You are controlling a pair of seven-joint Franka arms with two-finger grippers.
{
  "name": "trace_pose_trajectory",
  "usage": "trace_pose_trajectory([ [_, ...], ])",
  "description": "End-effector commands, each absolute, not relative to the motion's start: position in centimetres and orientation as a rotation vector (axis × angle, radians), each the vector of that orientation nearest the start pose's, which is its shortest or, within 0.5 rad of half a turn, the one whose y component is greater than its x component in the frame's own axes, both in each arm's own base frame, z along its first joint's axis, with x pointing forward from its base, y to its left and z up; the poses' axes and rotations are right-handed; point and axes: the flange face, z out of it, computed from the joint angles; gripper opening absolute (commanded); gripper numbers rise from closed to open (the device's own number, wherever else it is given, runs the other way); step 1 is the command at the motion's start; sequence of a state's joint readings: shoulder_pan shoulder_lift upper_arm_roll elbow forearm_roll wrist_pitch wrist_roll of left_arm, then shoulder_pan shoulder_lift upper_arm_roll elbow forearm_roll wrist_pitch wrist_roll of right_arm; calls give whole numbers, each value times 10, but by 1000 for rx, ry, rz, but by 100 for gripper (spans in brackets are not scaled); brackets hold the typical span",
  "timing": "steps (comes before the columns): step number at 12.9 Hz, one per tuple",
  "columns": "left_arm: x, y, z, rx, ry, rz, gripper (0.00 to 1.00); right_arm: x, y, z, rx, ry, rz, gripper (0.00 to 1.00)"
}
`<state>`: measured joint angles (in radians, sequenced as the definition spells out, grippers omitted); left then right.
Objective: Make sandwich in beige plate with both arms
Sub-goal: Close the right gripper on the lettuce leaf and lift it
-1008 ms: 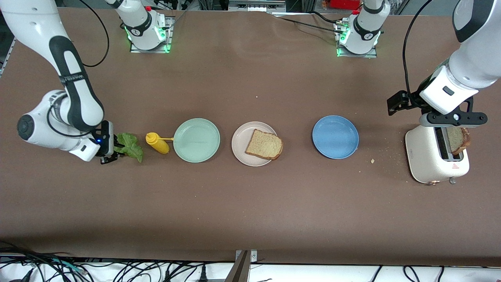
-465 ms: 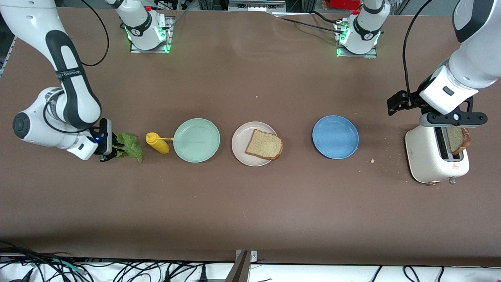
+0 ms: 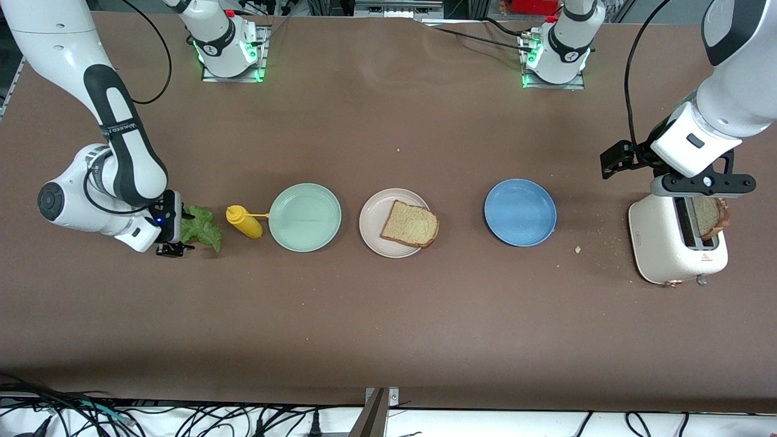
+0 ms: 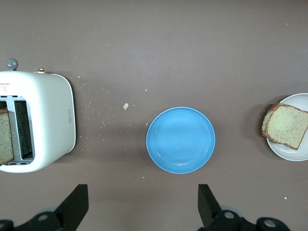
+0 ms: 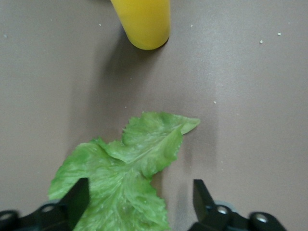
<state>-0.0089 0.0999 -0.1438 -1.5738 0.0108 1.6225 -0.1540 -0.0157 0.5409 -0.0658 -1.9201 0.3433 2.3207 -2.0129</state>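
A brown bread slice [image 3: 411, 224] lies on the beige plate [image 3: 373, 221], overhanging its rim toward the left arm's end. Another slice [image 3: 710, 217] stands in the toaster [image 3: 658, 243]. The green lettuce leaf [image 3: 205, 228] lies flat on the table at the right arm's end. My right gripper [image 3: 181, 232] is low at the leaf, open, with its fingers on either side of the leaf's broad end [image 5: 120, 192]. My left gripper [image 3: 703, 185] hangs open over the toaster, empty [image 4: 143, 207].
A yellow mustard bottle [image 3: 244, 221] lies between the lettuce and a mint green plate [image 3: 305, 217]. A blue plate [image 3: 520, 212] sits between the beige plate and the toaster. Crumbs [image 3: 578, 249] dot the table near the toaster.
My right gripper has opened around the lettuce's end, and its arm shifted slightly toward the table's end and back. The leaf stays on the table. The left arm has not moved.
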Motion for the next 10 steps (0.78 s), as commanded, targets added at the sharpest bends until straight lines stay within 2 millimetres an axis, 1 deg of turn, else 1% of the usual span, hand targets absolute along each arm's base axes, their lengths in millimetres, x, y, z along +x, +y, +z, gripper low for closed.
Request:
trace_pose_trajectory([
  [1, 581, -84, 577, -3157, -19, 91, 100, 609, -43, 185, 2214, 2505, 167, 99],
  [2, 581, -85, 577, -3158, -19, 88, 100, 606, -44, 174, 2205, 2524, 156, 97],
  [3, 581, -85, 577, -3158, -19, 88, 100, 604, -45, 165, 2186, 2527, 156, 93],
  [4, 581, -86, 577, -3158, -16, 88, 100, 601, -45, 160, 2172, 2534, 153, 83],
  [5, 581, -86, 577, -3158, -16, 88, 100, 602, -45, 161, 2157, 2545, 156, 51],
  [6, 581, -86, 577, -3158, -16, 88, 100, 603, -48, 165, 2134, 2558, 162, 8],
  [7, 581, -85, 577, -3158, -19, 88, 100, 605, -55, 176, 2141, 2541, 168, 0],
  [9, 581, -86, 578, -3158, -19, 86, 100, 607, -52, 192, 2216, 2528, 158, 0],
  [10, 581, -86, 578, -3158, -19, 86, 100, 609, -51, 195, 2220, 2539, 153, 0],
])
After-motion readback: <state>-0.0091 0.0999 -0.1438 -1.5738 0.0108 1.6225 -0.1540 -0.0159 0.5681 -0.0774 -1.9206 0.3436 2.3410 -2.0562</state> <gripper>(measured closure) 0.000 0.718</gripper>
